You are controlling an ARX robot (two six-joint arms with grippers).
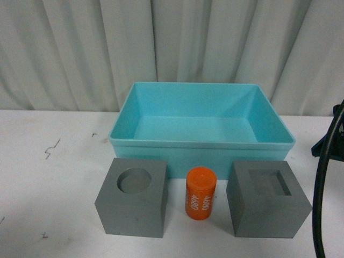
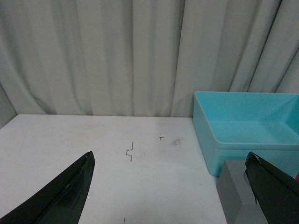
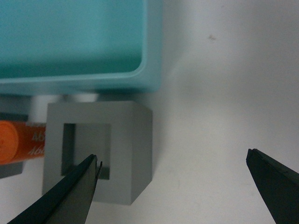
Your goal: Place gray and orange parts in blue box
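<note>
— How did the right gripper (image 3: pixel 172 158) stand?
— Spread wide, pinching nothing. It hung above the gray cube with the square recess (image 3: pixel 133 149), but off-centre: one finger lay over the recess, the other over bare worktop (image 3: pixel 210 93) beside the cube

— And the left gripper (image 2: pixel 169 156)?
— Likewise spread and empty, over the bare left part of the worktop. Part of the blue box and of a gray cube showed at its side

— Where were the parts?
— In a row toward the worktop's near edge. The gray cube with the round recess (image 1: pixel 133 196) was leftmost, the orange cylinder (image 1: pixel 200 192) stood upright in the middle, and the square-recess one was on the right. All three stood apart. The blue box (image 1: pixel 201 144) sat just behind them, toward the far edge by the curtain (image 1: pixel 172 43), and it was empty

— So which step was that?
— The first, I'd say. Nothing was boxed yet, and the right arm was lining up its pick

— What would the next move need?
— A sideways shift so the cube sits between both fingers, then a descent and a squeeze on two flat opposite sides. After that, a lift high enough to clear the box's rim
</note>
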